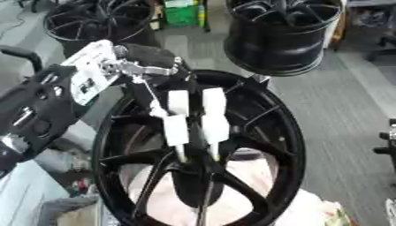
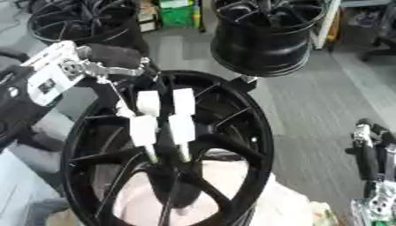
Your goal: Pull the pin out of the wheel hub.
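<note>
Three black wheel rims, two robot hands, perhaps one green box behind.

Workshop or wheel store: spare black rims standing on grey carpet floor, green boxes behind

the left hand reaches in from the left, fingers pointing downward, while the right hand shows at the right edge.

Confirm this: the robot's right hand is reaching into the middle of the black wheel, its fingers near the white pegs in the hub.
Not the right: the left eye view shows the left hand reaching into the black wheel, fingers near the white pegs in the hub.
</note>
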You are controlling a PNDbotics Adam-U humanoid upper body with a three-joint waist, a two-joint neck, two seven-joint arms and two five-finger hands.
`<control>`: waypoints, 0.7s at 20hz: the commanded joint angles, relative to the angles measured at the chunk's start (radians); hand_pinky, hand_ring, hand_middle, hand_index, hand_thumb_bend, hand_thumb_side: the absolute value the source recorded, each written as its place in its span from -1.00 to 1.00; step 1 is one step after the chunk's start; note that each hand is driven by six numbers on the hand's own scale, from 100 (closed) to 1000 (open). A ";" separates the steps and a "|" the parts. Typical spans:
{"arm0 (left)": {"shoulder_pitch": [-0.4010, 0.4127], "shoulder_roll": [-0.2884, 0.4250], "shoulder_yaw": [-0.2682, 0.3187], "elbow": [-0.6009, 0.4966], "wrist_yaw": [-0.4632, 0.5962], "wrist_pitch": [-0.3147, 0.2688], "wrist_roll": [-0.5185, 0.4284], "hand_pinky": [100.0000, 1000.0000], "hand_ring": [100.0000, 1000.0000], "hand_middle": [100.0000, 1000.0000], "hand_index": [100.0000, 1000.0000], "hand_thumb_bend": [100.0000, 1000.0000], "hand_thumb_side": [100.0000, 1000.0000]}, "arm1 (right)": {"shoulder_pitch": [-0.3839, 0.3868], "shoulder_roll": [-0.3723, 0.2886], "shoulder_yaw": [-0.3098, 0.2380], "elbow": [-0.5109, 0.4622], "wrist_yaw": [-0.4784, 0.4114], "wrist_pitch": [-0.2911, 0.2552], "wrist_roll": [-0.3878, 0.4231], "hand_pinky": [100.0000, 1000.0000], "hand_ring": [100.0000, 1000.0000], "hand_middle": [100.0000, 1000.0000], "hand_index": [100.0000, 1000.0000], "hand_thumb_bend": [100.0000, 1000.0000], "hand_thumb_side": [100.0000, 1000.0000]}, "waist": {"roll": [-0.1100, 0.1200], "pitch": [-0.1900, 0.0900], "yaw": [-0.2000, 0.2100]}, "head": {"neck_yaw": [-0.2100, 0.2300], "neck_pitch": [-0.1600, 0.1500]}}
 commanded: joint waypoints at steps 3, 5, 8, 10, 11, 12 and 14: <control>-0.018 0.017 0.002 -0.014 0.008 -0.349 -0.349 0.23 -0.03 0.10 0.45 -0.29 -0.38 | -0.011 -0.020 -0.004 -0.008 0.001 -0.002 0.001 -0.15 0.30 0.46 0.40 -1.00 0.39 | -0.003 -0.009 0.001 | 0.003 -0.003; -0.017 0.017 0.000 -0.013 0.007 -0.349 -0.349 0.22 -0.04 0.08 0.44 -0.30 -0.39 | -0.011 -0.020 -0.004 -0.008 0.001 -0.002 0.001 -0.15 0.30 0.46 0.40 -1.00 0.39 | -0.003 -0.009 0.000 | 0.002 -0.003; -0.018 0.018 0.000 -0.013 0.006 -0.349 -0.349 0.21 -0.07 0.06 0.42 -0.33 -0.42 | -0.011 -0.020 -0.004 -0.008 0.001 -0.002 0.001 -0.15 0.30 0.46 0.40 -1.00 0.39 | -0.003 -0.009 0.000 | 0.002 -0.003; -0.018 0.018 -0.001 -0.014 0.007 -0.349 -0.349 0.20 -0.09 0.04 0.40 -0.36 -0.45 | -0.012 -0.020 -0.003 -0.008 0.001 -0.002 0.002 -0.15 0.30 0.46 0.40 -1.00 0.39 | -0.003 -0.009 0.000 | 0.002 -0.003; -0.018 0.018 -0.001 -0.015 0.008 -0.349 -0.349 0.19 -0.09 0.03 0.40 -0.38 -0.46 | -0.012 -0.020 -0.003 -0.008 0.001 -0.002 0.001 -0.15 0.30 0.46 0.40 -1.00 0.39 | -0.003 -0.009 0.000 | 0.001 -0.003; -0.018 0.018 -0.001 -0.015 0.010 -0.349 -0.349 0.18 -0.10 0.02 0.38 -0.41 -0.48 | -0.012 -0.020 -0.003 -0.008 0.001 -0.002 0.001 -0.15 0.30 0.46 0.40 -1.00 0.39 | -0.003 -0.009 -0.001 | 0.001 -0.003; -0.018 0.017 -0.003 -0.015 0.013 -0.349 -0.349 0.16 -0.14 -0.01 0.36 -0.48 -0.55 | -0.012 -0.020 -0.003 -0.007 0.001 -0.002 0.001 -0.15 0.30 0.46 0.40 -1.00 0.39 | -0.003 -0.009 -0.001 | 0.001 -0.003</control>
